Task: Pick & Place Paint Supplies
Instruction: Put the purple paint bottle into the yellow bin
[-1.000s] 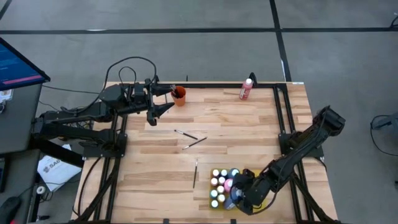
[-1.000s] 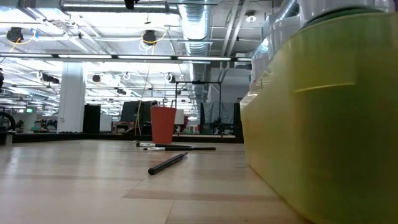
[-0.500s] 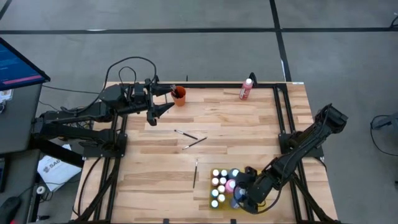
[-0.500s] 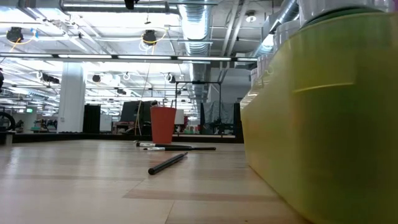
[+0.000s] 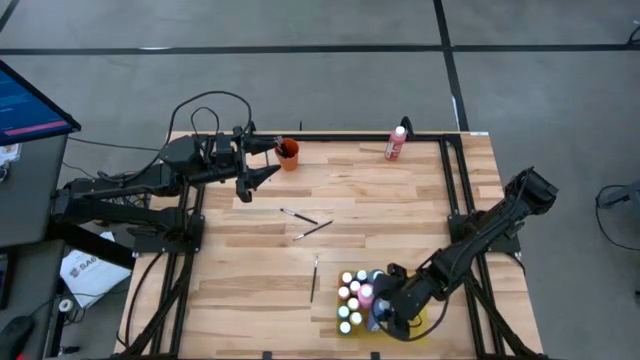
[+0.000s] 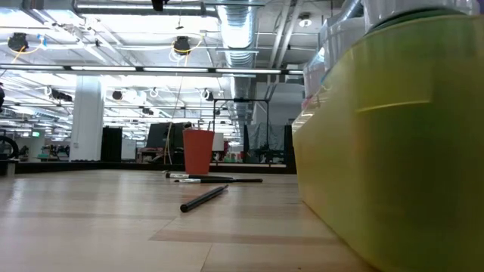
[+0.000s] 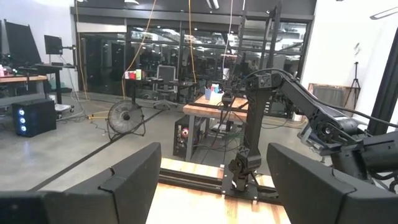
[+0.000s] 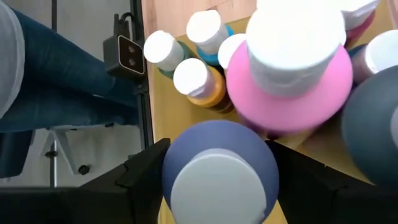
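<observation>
Over the yellow tray (image 5: pixel 424 322), blue bottle (image 8: pixel 219 169) between right hand (image 8: pixel 211 180) fingers.

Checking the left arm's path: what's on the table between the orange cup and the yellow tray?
High view: three paintbrushes lie on the wood between the orange cup and the yellow tray.

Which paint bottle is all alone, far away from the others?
The pink bottle at the table's far edge; all the others crowd together in the yellow tray.

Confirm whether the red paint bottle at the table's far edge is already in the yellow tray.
No: the red paint bottle lies alone near the far edge, well apart from the yellow tray at the near edge.
</observation>
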You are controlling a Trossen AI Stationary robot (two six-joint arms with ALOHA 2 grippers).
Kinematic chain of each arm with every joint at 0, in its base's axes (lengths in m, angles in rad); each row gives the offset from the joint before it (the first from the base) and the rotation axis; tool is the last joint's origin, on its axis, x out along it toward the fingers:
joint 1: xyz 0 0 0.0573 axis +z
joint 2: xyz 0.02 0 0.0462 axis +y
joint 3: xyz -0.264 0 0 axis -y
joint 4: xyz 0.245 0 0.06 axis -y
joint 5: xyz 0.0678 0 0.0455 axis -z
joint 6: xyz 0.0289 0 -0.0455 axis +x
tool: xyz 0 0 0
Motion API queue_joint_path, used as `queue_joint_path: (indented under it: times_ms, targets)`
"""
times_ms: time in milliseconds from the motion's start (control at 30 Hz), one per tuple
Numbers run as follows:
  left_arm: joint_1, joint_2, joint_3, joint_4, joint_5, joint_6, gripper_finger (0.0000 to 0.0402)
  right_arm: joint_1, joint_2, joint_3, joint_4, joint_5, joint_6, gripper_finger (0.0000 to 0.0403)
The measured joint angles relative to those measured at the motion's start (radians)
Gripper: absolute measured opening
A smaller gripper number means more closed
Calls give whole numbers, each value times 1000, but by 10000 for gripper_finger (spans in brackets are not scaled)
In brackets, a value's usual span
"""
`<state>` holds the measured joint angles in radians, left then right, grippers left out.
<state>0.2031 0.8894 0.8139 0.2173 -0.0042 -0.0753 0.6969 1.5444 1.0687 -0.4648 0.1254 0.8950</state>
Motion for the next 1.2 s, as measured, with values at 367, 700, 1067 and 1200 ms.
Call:
queue_joint_path:
  times_ms: [367, 700, 1067, 1200]
  targets:
    - [0, 0, 0, 0, -1, -9, 286, 2, 0, 0, -13, -29, -5, 250]
    - [0, 0, 0, 0, -5, -10, 286, 14, -1, 2, -78, -22, 46, 256]
    - [0, 0, 0, 0, -4, -11, 286, 42, -1, 2, -98, 42, 98, 256]
    - [0, 0, 0, 0, -4, -19, 286, 42, -34, 11, -165, 30, 186, 256]
